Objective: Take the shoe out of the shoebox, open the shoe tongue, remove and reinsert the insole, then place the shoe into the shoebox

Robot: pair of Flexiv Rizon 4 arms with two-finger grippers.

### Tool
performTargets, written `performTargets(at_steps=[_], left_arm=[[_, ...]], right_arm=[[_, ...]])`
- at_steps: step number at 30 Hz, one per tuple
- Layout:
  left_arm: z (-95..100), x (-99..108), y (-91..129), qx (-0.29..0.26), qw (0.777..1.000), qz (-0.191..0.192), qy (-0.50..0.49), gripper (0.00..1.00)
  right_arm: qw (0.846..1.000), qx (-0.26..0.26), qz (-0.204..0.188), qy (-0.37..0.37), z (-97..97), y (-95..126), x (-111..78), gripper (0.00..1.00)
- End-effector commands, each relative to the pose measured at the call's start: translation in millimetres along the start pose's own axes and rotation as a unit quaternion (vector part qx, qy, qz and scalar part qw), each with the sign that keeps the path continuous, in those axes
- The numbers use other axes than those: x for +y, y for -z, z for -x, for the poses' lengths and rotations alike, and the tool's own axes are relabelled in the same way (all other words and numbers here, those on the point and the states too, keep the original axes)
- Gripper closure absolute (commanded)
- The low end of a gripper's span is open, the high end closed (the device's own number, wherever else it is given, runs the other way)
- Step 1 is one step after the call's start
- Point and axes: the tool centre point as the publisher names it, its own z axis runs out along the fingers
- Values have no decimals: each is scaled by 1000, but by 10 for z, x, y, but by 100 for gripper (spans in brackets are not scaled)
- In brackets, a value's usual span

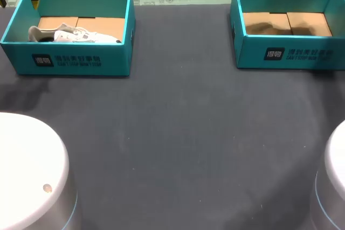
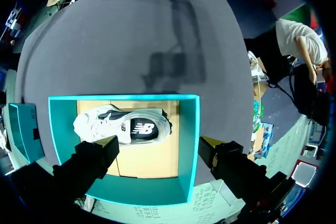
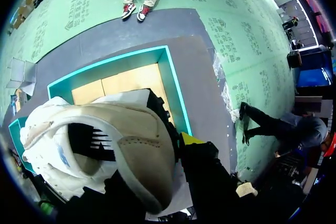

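While the right gripper (image 3: 157, 174) clamps the shoe (image 3: 100, 145) above its box (image 3: 170, 85) — left gripper (image 2: 157, 153) spread wide — removal seems underway; next, setting it on the table (image 1: 178, 133).

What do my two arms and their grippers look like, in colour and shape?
Both the left arm and the right arm show smooth, rounded white housings with a thin blue line low down. The left gripper has two blocky black fingers with bright yellow wedge tips. The right gripper looks alike; only one yellow tip shows.
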Motion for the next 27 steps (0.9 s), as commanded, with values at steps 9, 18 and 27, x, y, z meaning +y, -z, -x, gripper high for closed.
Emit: performTargets(at_steps=[9, 18, 27], left_arm=[[-3, -4, 6, 1, 1000, 0, 0, 0], [-3, -4, 6, 1, 1000, 0, 0, 0], [-3, -4, 6, 1, 1000, 0, 0, 0]], right_arm=[[999, 1, 51, -12, -204, 378, -1169, 100], [998, -2, 59, -17, -547, 478, -2002, 100], [997, -2, 71, -22, -860, 508, -2723, 100]])
